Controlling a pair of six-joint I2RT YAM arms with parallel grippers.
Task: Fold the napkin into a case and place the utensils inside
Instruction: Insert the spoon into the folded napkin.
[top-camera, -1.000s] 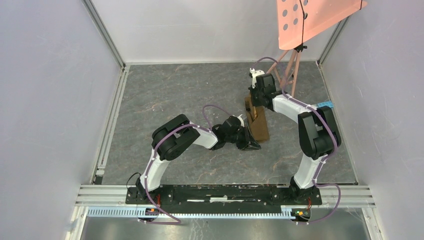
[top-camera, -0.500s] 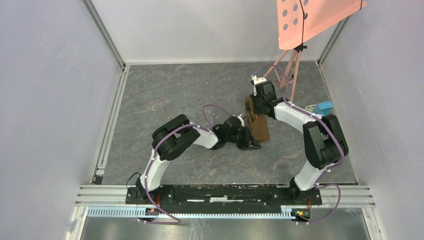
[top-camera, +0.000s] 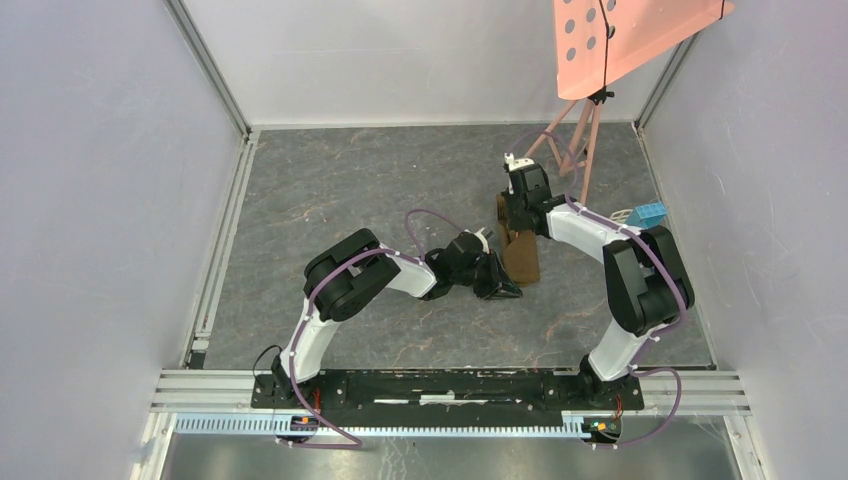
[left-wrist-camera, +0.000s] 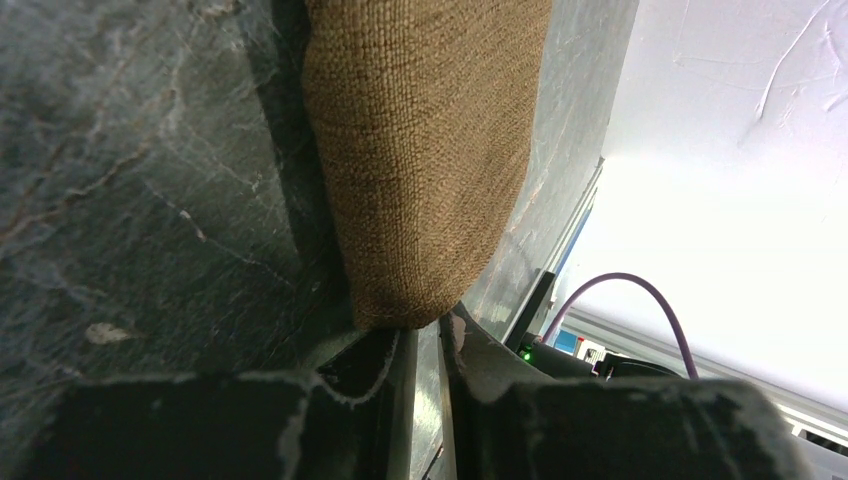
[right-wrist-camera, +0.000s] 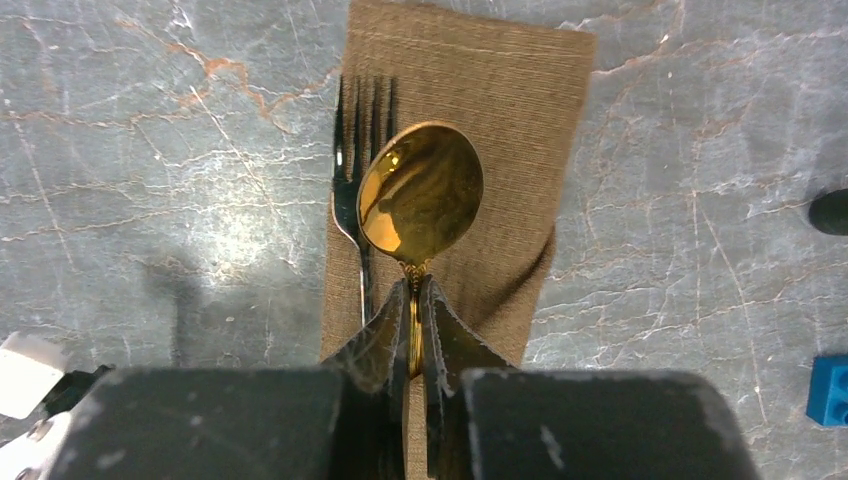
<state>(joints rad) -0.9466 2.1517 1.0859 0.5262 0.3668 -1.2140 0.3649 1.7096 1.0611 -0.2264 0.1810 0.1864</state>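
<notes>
Spoon (right-wrist-camera: 420, 190) clamped in right hand (right-wrist-camera: 415, 287) over fork (right-wrist-camera: 347, 205), left hand (left-wrist-camera: 425, 338) pinching case (left-wrist-camera: 420, 150) — block (right-wrist-camera: 828, 390) aside.

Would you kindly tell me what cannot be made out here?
Shiny gold spoon handle: right wrist view, inside the right end effector.
Thin black fork handle: same view, behind that end effector.
Left end effector grip on brown cloth napkin: left wrist view, fingertips cover the contact.
</notes>
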